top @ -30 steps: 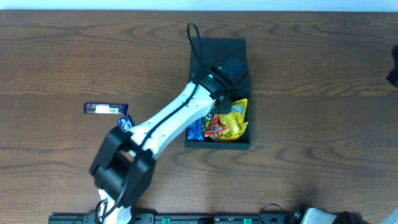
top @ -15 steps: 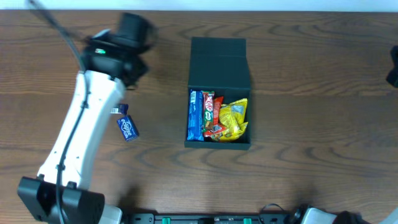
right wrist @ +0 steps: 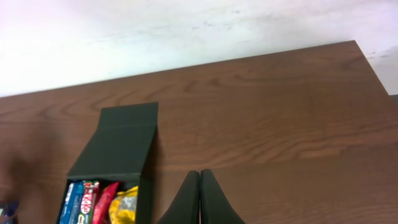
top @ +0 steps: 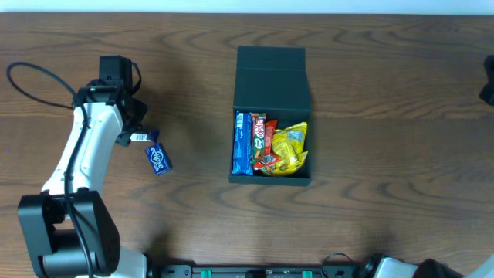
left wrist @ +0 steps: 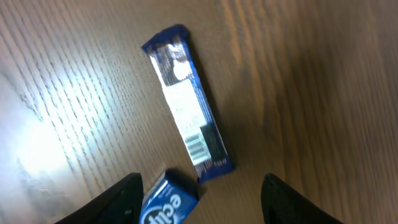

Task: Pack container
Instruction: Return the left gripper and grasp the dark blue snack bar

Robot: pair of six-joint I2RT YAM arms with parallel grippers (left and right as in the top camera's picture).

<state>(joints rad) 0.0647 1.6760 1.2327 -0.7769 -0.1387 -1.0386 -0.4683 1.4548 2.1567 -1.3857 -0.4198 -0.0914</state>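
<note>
Two snacks lie outside the container [top: 271,180], which sits mid-tabletop [top: 401,170] with its lid [top: 270,69] folded back and blue, red and yellow packets [top: 270,150] inside. Both are well to its left: a long blue bar [left wrist: 186,106] and a small gum pack [left wrist: 166,205], the pack touching or all but touching the bar's lower end. The left gripper [left wrist: 202,182] hangs over them, fingers spread wide and empty, above the bar's middle, clear of the crowded end. Closing at that end could pinch both at once, or nudge the pack and skew the bar; a grip so near the tip may also let the flat, slick wrapper swing or slip in transit. The right gripper [right wrist: 200,193], back from the container, has its fingers pressed together on nothing.
</note>
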